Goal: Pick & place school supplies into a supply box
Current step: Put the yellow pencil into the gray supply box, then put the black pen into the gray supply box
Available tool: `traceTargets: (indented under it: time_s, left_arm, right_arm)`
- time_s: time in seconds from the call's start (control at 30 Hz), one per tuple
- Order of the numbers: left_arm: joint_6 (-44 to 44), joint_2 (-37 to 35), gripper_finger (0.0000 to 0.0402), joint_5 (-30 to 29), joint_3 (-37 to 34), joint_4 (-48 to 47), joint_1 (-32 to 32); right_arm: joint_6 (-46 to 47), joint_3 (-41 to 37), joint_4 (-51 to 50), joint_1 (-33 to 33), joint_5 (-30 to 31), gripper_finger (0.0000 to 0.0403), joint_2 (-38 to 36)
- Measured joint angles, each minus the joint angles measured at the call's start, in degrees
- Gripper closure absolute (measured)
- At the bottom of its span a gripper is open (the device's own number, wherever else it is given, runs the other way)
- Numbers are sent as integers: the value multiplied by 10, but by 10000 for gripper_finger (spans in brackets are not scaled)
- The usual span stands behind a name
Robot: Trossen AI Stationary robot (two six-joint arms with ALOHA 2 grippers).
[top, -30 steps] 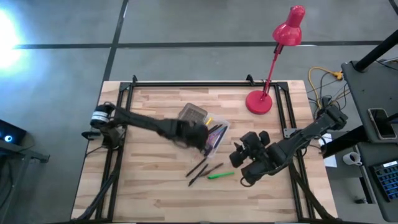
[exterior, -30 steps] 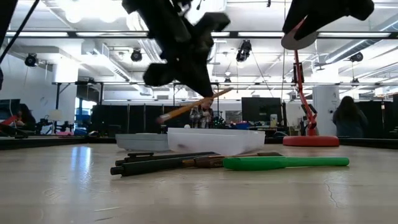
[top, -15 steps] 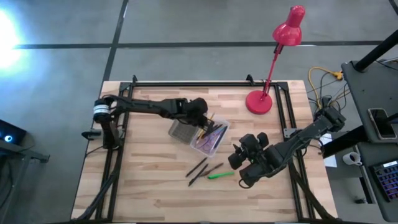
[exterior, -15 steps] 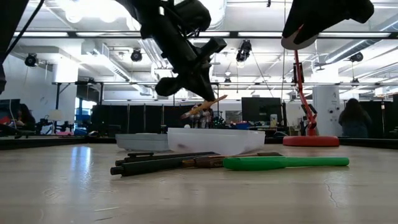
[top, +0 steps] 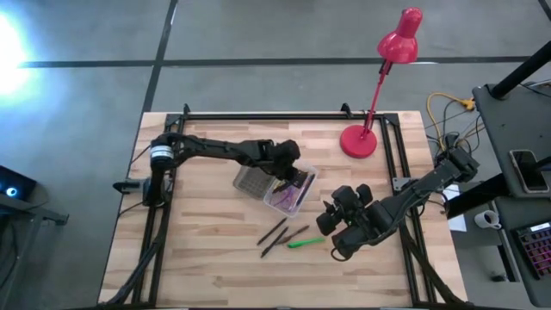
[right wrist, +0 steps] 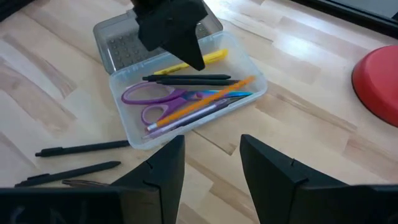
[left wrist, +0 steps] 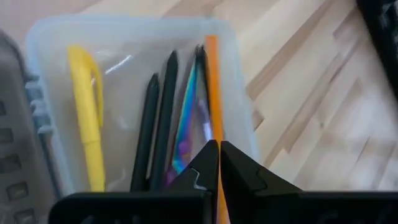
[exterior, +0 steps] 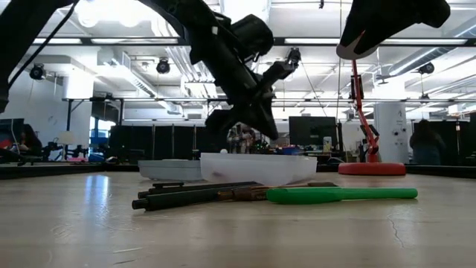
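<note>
On a wooden table [top: 207,258] beside a red desk lamp [top: 379,86], the open supply box [top: 291,189] sits near the middle, its grey lid [top: 255,179] folded flat alongside. The left gripper [top: 288,170] hangs directly over the box, fingers pressed together above the orange pencil [right wrist: 205,102], which lies slanted lengthwise in the tray among a yellow pen [left wrist: 87,124], black pens [left wrist: 155,124] and purple scissors [right wrist: 155,102]. The right gripper [top: 344,226], fingers spread and empty, waits beside the supplies left on the wood: two black pens [top: 274,234], a brown pencil [top: 293,233] and a green pen [top: 306,242], all lying along one diagonal just short of it and well nearer than the left arm. Half a second ago the orange pencil hung tilted above the tray; it is now down inside, and the left gripper has sunk too.
</note>
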Motion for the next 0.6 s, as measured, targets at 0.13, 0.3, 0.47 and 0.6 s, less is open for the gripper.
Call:
traceTargets:
  time_s: [0.13,0.3,0.47,0.6]
  left_arm:
    - [0,10,401,35,-7,-3,7]
    - [1,13,401,28,-17,-16,-4]
    - [21,-11,401,19,-18,-16,-11]
    - [64,-47,401,20,-20,-33,-41]
  right_arm:
    - [-2,0,0,0,1,257,0]
    - [-7,0,-1,0,2,257,0]
    - [-17,-1,-1,0,1,257,0]
    - [-85,-1,0,0,-34,257,0]
